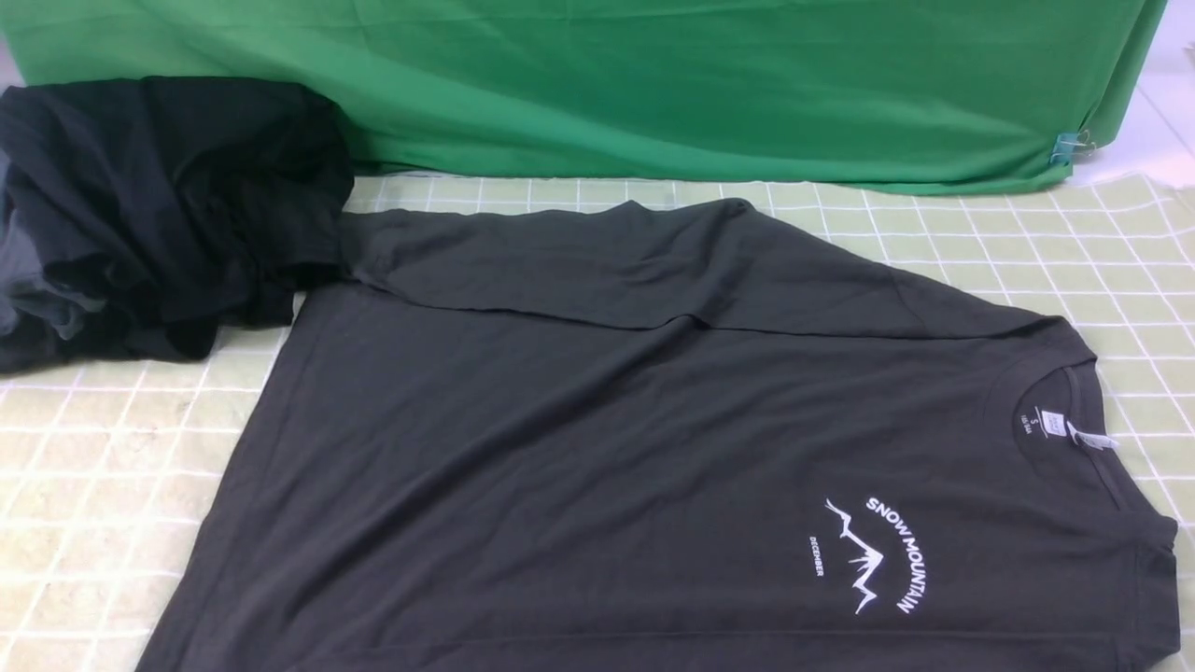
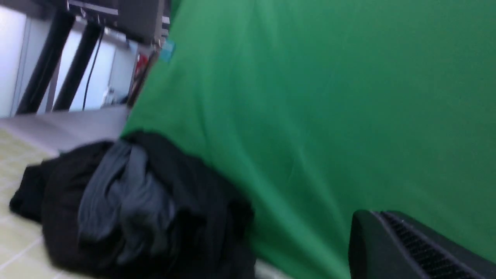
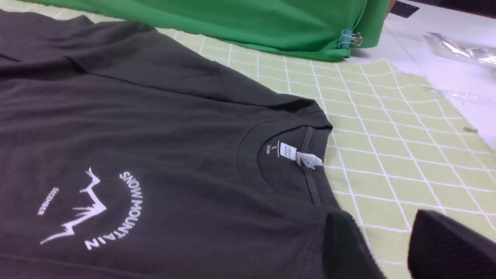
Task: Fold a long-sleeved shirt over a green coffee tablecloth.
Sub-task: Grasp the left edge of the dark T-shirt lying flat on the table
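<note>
In the front view, the shirt (image 1: 579, 448) lies flat on the tablecloth (image 1: 1027, 271), filling the centre and lower right, with its collar at the right. One sleeve (image 1: 579, 261) is already folded across its upper part. I think the other sleeve and the body folds are left to do. A bundle (image 1: 159, 205) sits at the upper left.

The left wrist view is blurred. You see both fingers of the left gripper (image 2: 407, 248), at the lower right. It is probably closed and holds nothing.

In the right wrist view, the right gripper (image 3: 391, 252) is at the lower right, by the shirt's shoulder. Its fingers are partly apart and hold nothing.
</note>
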You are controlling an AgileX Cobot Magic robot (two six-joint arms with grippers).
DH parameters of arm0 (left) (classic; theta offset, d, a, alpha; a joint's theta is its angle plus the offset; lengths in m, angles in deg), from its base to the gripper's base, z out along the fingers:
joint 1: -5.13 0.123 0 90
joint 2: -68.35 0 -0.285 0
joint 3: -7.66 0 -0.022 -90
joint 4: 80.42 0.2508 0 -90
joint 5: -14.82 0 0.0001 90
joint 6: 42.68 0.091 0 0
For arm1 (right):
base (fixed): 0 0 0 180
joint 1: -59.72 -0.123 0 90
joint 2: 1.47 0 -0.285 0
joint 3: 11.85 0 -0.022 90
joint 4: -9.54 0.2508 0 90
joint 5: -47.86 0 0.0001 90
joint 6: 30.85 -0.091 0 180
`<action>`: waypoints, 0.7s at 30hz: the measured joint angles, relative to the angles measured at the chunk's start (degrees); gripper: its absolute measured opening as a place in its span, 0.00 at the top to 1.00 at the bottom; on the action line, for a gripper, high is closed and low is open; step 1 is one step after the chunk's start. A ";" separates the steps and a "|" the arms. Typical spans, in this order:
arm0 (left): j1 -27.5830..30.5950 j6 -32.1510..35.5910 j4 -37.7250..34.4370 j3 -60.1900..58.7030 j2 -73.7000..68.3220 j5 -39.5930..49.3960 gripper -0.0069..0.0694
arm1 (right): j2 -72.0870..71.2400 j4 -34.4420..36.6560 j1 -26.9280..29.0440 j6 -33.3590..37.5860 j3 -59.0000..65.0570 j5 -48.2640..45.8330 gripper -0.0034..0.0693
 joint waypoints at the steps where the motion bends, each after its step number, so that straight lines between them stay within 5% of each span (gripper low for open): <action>1: 0.00 -2.34 0.06 0.00 0.00 -3.71 0.89 | 0.00 1.53 0.00 -2.16 0.00 2.18 0.62; 5: 0.00 -12.33 1.37 3.95 -0.16 -8.84 0.89 | 0.00 11.77 0.00 -21.20 0.00 14.70 0.62; 9: 0.00 -14.41 6.76 20.42 -6.16 13.57 0.89 | 0.00 14.70 0.00 -38.36 0.00 24.06 0.62; 11: 0.00 -13.50 9.00 31.41 -16.12 32.47 0.89 | 0.00 14.99 0.00 -41.61 0.00 26.45 0.62; 14: 0.00 -9.31 8.86 38.44 -24.57 45.74 0.89 | 0.00 15.13 0.00 -43.08 0.00 27.89 0.62; 16: 0.00 -1.28 7.41 45.27 -36.10 60.69 0.89 | 0.00 15.27 0.00 -43.81 0.00 28.38 0.62; 21: 0.00 9.00 5.22 46.32 -55.12 72.47 0.90 | 0.00 9.01 -0.83 -44.26 -1.31 25.68 0.72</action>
